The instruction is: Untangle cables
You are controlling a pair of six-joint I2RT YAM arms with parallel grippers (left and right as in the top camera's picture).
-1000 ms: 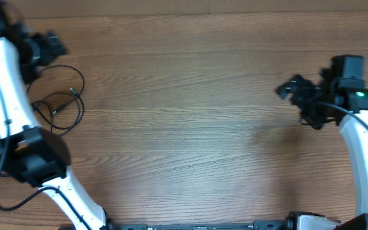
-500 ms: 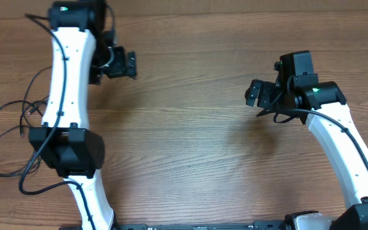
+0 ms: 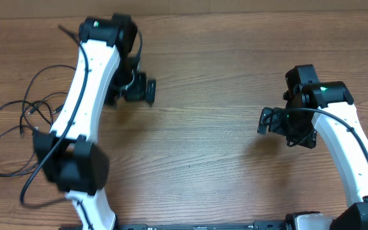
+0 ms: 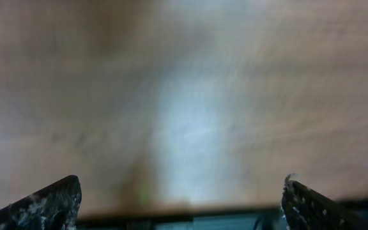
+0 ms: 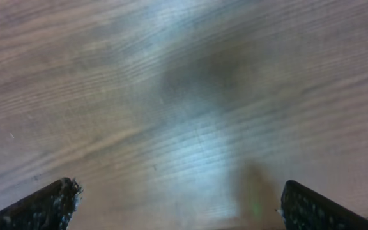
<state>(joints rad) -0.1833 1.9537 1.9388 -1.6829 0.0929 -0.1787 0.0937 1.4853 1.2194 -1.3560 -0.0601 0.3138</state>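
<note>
The cables lie in loose, thin black loops on the wooden table at the far left, partly hidden under my left arm. In the overhead view my left gripper hovers open to the right of that tangle, pointing toward the table's middle and clear of the cords. Its fingertips stand far apart over blurred bare wood. On the right, my right gripper is open too, facing left over bare table. The right wrist view shows only wood grain between its fingertips. No cable appears in either wrist view.
A thicker black cord curls from the left arm's base at the lower left. The table's far edge runs along the top. Both white arms rise from the front edge.
My left arm has swung from the far left corner toward the middle, uncovering more of the cable loops. The right gripper went left, then came down and back a little.
</note>
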